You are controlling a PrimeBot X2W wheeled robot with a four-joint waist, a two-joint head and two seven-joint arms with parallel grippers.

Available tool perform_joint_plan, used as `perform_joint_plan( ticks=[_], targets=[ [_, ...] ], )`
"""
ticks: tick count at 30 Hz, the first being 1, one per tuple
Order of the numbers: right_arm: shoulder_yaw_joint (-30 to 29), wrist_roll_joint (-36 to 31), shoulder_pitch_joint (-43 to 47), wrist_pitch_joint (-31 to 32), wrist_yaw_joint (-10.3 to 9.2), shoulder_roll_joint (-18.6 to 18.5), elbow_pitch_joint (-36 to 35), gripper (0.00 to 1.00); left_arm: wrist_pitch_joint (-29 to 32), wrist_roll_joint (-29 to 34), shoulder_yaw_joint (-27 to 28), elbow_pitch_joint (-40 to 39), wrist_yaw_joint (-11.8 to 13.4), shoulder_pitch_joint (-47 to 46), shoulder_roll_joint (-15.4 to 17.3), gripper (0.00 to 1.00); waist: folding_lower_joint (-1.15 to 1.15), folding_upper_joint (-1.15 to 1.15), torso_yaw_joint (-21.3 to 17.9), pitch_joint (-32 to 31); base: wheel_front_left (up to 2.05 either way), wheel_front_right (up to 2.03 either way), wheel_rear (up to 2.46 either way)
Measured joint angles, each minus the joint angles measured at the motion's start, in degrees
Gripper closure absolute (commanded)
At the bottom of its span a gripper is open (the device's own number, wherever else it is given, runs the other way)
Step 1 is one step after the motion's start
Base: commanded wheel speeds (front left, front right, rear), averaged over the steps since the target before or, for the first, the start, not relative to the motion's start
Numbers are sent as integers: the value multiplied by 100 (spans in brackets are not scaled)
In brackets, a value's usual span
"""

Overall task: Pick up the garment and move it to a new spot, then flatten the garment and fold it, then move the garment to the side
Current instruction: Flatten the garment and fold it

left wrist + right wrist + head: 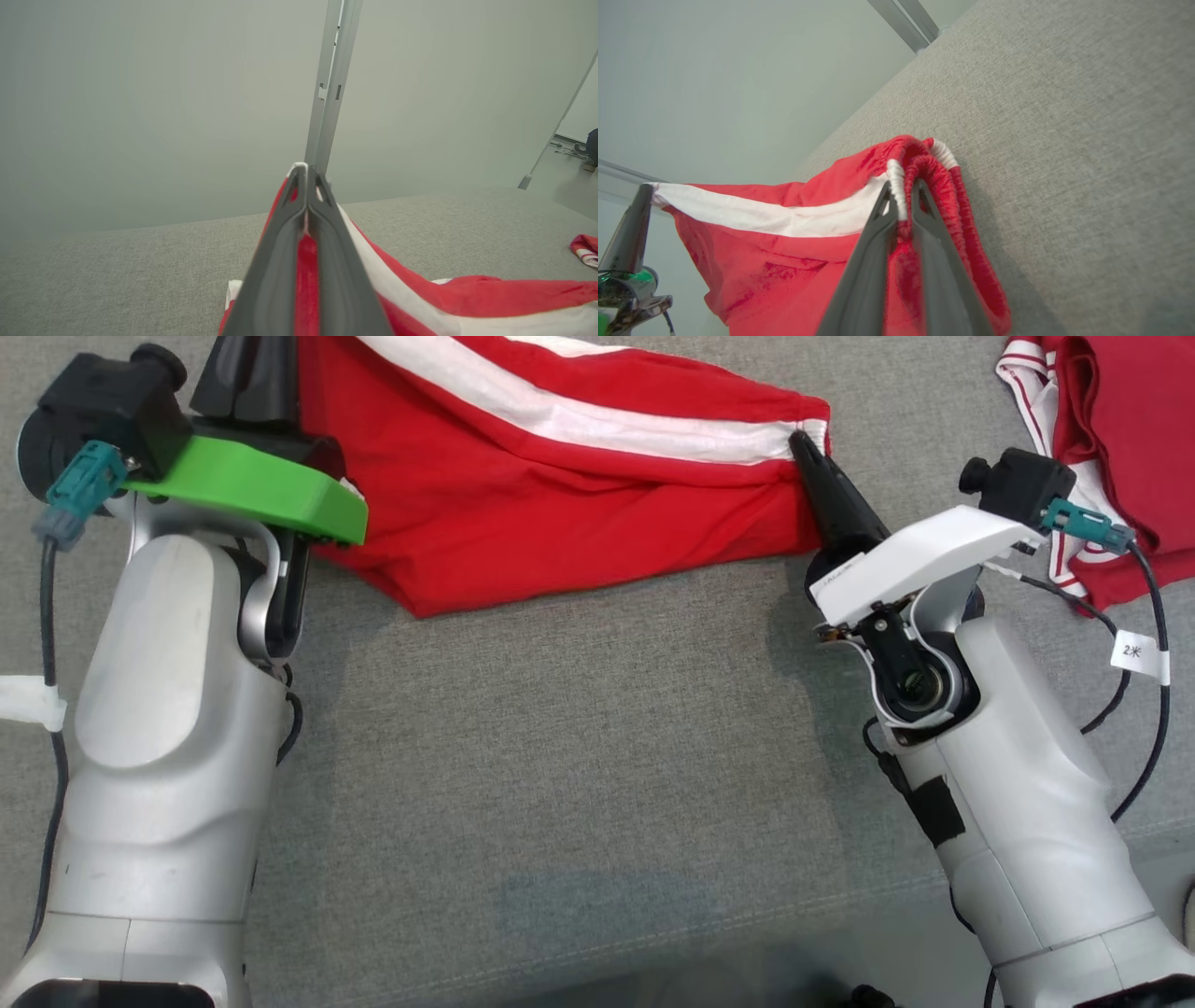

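The garment is red with a white stripe and hangs stretched between my two grippers above the grey surface. My left gripper is shut on its left end at the upper left of the head view. In the left wrist view the red cloth is pinched between the dark fingers of the left gripper. My right gripper is shut on the elastic edge at the garment's right end. In the right wrist view my right gripper clamps the red and white hem.
A second red garment with white trim lies bunched at the upper right, just behind my right wrist. The grey fabric surface spreads wide below the held garment. A pale wall and a metal post stand beyond the surface's far edge.
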Motion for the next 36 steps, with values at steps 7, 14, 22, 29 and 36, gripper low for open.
perform_joint_plan(
  ticks=[7,14,22,29,36],
  targets=[
    [291,325,-327,-245,0,4,270,96,0,135,146,357,3,-288,-37,100,0,0,-73,112,0,0,0],
    [491,508,-485,-560,-1,4,628,2,0,278,387,701,156,-487,-105,50,0,0,-93,92,0,0,0],
    [683,619,-572,-926,-1,1,873,0,-9,337,421,1341,181,-548,-136,0,0,0,-92,-68,0,0,0],
    [316,267,-198,-1144,0,13,808,0,-9,388,447,1661,208,-159,-102,0,0,0,-31,-359,0,0,0],
    [-376,-638,748,-1171,-1,-1,248,0,153,415,357,2261,237,341,-34,0,0,0,36,-838,0,0,0]
  ],
)
